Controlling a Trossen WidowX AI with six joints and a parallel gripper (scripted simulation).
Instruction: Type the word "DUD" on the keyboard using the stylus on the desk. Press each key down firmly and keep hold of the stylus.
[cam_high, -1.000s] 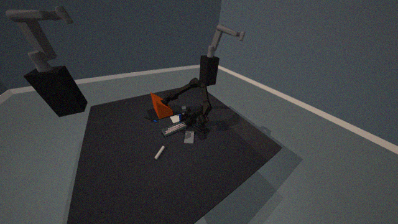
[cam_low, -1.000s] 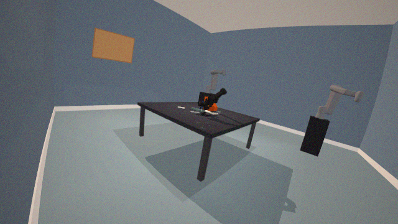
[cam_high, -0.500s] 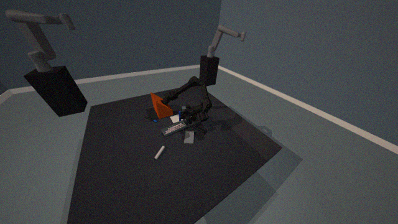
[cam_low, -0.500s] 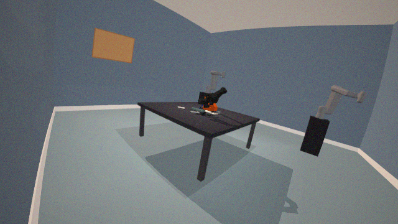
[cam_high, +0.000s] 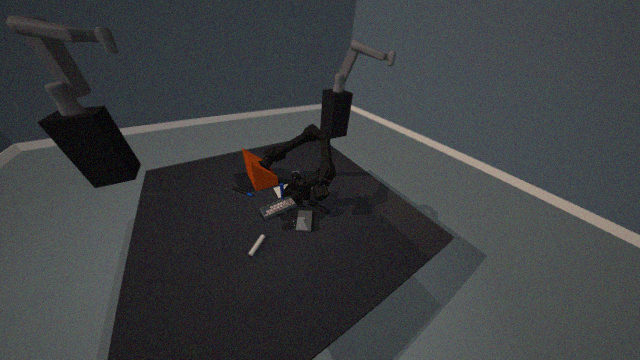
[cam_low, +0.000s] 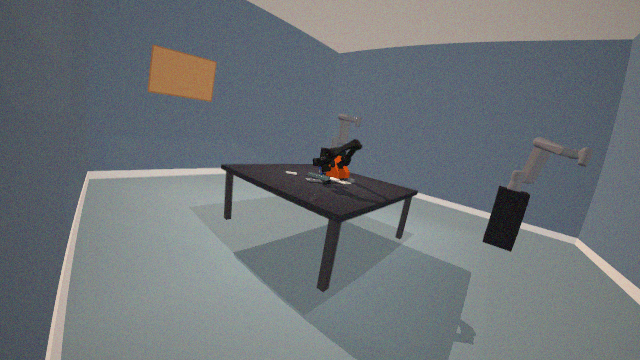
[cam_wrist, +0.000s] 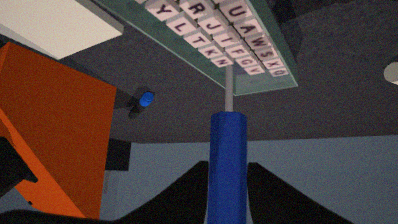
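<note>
The keyboard (cam_high: 278, 208) (cam_wrist: 265, 85) has pale pink keys in a grey-green case. In the wrist view its nearer end shows keys such as Y, L, N, U and Q; no D key is in view. My gripper (cam_wrist: 227, 170) is shut on the blue stylus (cam_high: 282, 190) (cam_wrist: 228, 150), which points away from the fingers. The stylus's thin grey tip overlaps the case edge beside the N key in the wrist view. Whether it touches anything cannot be told. In the exterior view the arm hides the stylus.
An orange wedge-shaped block (cam_high: 257, 175) (cam_wrist: 65, 110) stands beside a white slab (cam_wrist: 55, 25). A dark item with a blue end (cam_high: 250, 194) (cam_wrist: 146, 99) lies near it. A grey box (cam_high: 304, 221) lies beside the keyboard, and a white cylinder (cam_high: 257, 245) lies farther out on the dark table (cam_high: 200, 290).
</note>
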